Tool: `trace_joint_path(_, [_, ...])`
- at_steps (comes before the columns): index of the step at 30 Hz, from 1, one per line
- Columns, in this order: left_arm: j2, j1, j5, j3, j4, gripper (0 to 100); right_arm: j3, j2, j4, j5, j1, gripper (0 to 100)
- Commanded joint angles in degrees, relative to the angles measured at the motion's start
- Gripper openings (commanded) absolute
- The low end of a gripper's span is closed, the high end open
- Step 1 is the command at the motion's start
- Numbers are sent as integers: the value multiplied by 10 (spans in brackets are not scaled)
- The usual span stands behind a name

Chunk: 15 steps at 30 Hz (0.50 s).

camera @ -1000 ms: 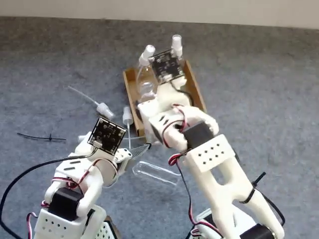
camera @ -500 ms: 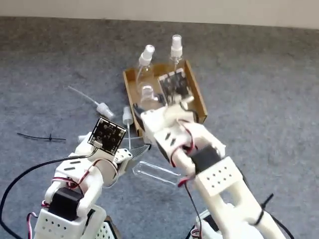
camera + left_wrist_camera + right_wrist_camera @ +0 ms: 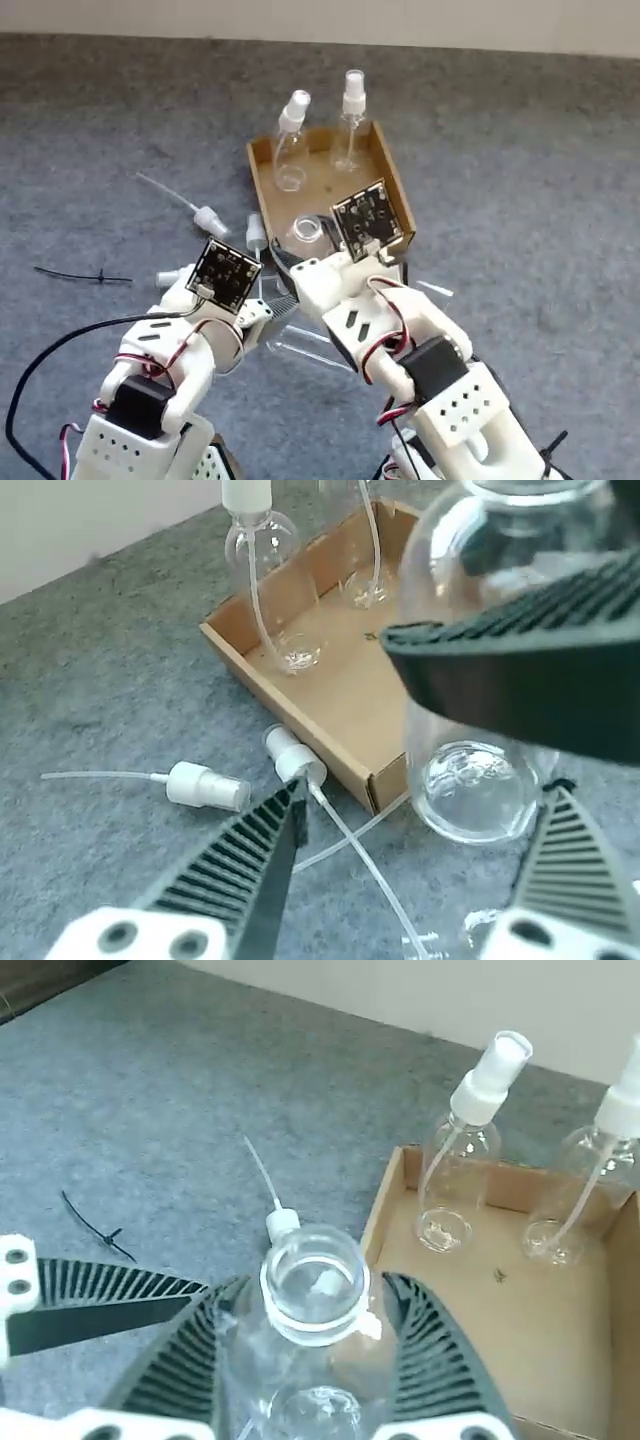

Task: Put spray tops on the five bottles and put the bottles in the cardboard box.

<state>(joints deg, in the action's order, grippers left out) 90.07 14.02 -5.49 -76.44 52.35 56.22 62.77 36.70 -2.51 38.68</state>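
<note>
Overhead view of a grey carpeted table, with two white robot arms entering from the bottom edge. A shallow cardboard box [image 3: 395, 185] sits at centre. A capped bottle [image 3: 290, 160] and a second capped bottle [image 3: 349, 140] stand upright inside it at its upper end. Just below centre, the right gripper [image 3: 310, 1322] pinches an uncapped bottle [image 3: 310, 1290] by its body, upright with its neck open, at the box's lower left corner. The left gripper [image 3: 415, 880], lower left of that, hangs low over the carpet with its fingers spread wide apart. A loose spray top [image 3: 210, 218] lies left of the box, and another spray top [image 3: 256, 235] lies just beside the box wall. A clear bottle [image 3: 305, 345] lies on its side between the arms. A black cable tie [image 3: 85, 275] lies at far left.
</note>
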Motion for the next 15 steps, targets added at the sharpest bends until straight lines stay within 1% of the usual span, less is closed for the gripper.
trace_joint_path(1, [7,-10,-5,27,5,319,-6,11,3,1,-26,3])
trace_joint_path(3, [7,-10,-5,53,45,319,-6,0,4,6,-65,3])
trace_joint_path(6, [7,-20,-5,104,101,319,-12,-33,42,58,-104,3])
trace_joint_path(8, [1,-65,-4,139,118,319,-37,-59,107,88,-109,3])
trace_joint_path(11, [-24,-172,0,172,105,319,-75,-74,199,119,-109,3])
trace_joint_path(13, [-77,-221,16,188,85,319,-95,-74,238,137,-109,3])
trace_joint_path(15, [-160,-247,31,205,72,319,-105,-74,261,148,-109,3])
